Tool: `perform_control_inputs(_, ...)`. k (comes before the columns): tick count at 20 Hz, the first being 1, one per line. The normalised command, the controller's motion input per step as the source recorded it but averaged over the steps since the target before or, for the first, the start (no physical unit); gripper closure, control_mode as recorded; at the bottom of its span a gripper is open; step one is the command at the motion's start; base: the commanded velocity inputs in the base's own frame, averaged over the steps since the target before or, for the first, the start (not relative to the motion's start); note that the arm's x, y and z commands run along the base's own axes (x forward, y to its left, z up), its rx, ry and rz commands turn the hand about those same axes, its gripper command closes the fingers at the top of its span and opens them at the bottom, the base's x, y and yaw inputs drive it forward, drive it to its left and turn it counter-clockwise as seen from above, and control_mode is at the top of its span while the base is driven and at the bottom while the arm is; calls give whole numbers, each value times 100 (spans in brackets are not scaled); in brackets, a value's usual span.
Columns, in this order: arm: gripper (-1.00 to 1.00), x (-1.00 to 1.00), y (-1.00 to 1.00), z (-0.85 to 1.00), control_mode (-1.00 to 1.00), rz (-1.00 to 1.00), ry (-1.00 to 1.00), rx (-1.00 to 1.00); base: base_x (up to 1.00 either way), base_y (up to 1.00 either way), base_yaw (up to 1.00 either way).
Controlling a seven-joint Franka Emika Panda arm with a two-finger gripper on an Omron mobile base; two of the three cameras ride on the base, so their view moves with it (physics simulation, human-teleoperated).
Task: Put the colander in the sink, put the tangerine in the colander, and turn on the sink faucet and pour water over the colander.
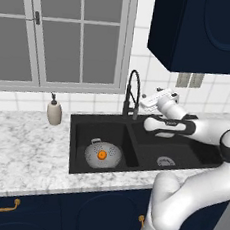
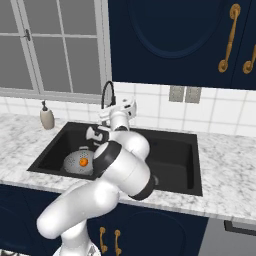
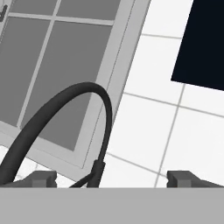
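Note:
The grey colander (image 1: 94,152) sits in the left basin of the black sink (image 1: 195,155), and the orange tangerine (image 1: 101,156) lies inside it. The right base view shows the same colander (image 2: 75,161), tangerine (image 2: 83,162) and sink (image 2: 175,155). The black gooseneck sink faucet (image 1: 133,91) stands at the back between the basins. My gripper (image 1: 144,101) hovers just right of the faucet's stem, above the sink's back edge, open and holding nothing. In the hand view the faucet (image 3: 65,105) arches in front of the open gripper (image 3: 111,179), its stem between the spread fingertips (image 3: 41,177).
A beige soap dispenser (image 1: 54,111) stands on the marble counter (image 1: 28,148) left of the sink. A window (image 1: 60,31) is behind the faucet, and a dark blue wall cabinet (image 1: 201,30) hangs above right. My arm reaches across the right basin.

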Motion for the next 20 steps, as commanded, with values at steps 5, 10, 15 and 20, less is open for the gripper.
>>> perform_control_inputs(5,-100,14,21,-16,-100,0,0,0,0,0,0)
perform_control_inputs(10,-100,15,-15,-8,-100,0,1,0,0,0,0)
perform_control_inputs(15,-100,7,-11,-10,-100,0,1,0,0,0,0)
perform_control_inputs(20,-100,29,-1,-25,-100,0,9,0,0,0,0)
